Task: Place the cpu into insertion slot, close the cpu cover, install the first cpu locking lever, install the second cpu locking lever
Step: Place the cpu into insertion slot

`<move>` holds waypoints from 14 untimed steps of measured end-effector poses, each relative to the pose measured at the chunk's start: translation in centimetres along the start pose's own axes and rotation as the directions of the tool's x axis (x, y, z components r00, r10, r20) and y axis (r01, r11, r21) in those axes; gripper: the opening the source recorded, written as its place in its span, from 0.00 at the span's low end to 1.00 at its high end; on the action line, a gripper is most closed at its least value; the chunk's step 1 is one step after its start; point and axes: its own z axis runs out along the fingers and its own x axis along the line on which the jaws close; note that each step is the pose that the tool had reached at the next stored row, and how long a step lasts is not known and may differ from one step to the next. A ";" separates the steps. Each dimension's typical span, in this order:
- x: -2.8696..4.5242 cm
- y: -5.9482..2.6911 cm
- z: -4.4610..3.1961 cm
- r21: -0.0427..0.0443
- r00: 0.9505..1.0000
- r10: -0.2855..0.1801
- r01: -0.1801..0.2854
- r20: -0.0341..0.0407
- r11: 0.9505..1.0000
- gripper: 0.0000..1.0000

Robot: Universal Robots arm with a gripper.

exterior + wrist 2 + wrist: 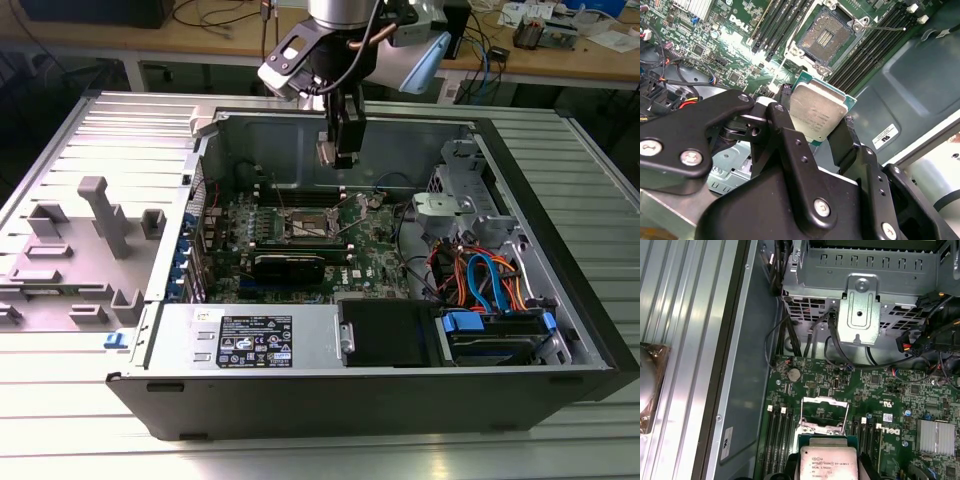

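My gripper [337,152] hangs inside the open computer case, above the motherboard, shut on the cpu [326,151]. In the second wrist view the cpu [817,112] is a flat silver-grey square on a green base, clamped between the black fingers [847,131]. The insertion slot [827,35] lies below and apart from it, its dark centre uncovered inside a silvery rim. A thin locking lever [885,28] sticks out beside the slot. In the first wrist view the cpu [827,462] sits just short of the insertion slot [823,419]. The slot [310,226] is below the gripper in the exterior view.
Long black memory slots [772,22] flank the socket on both sides. A metal drive cage [860,285] and loose cables [480,275] fill the case on the exterior view's right. The power supply [250,340] lines the near wall. Grey fixtures [100,215] stand outside on the left.
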 end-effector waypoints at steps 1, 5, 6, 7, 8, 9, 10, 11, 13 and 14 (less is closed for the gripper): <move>-0.01 0.00 0.00 0.000 1.000 0.000 0.000 0.000 1.000 0.55; -0.01 0.00 0.00 0.000 1.000 0.000 0.000 0.000 1.000 0.55; -0.01 0.00 0.00 0.000 1.000 0.000 0.000 0.000 1.000 0.55; -0.01 0.00 0.00 0.000 1.000 0.000 0.000 0.000 1.000 0.55; -0.01 0.00 0.00 0.000 1.000 0.000 0.000 0.000 1.000 0.55; -0.02 0.00 0.00 0.000 1.000 0.000 0.000 0.000 1.000 0.55; -0.02 -0.01 0.01 0.000 1.000 0.000 0.000 0.000 1.000 0.55; -0.02 -0.01 0.06 0.000 1.000 0.001 -0.001 0.000 1.000 0.55; -0.02 -0.01 0.10 0.000 1.000 0.005 -0.005 0.000 1.000 0.55; -0.03 -0.01 0.11 0.000 1.000 0.009 -0.009 0.001 1.000 0.55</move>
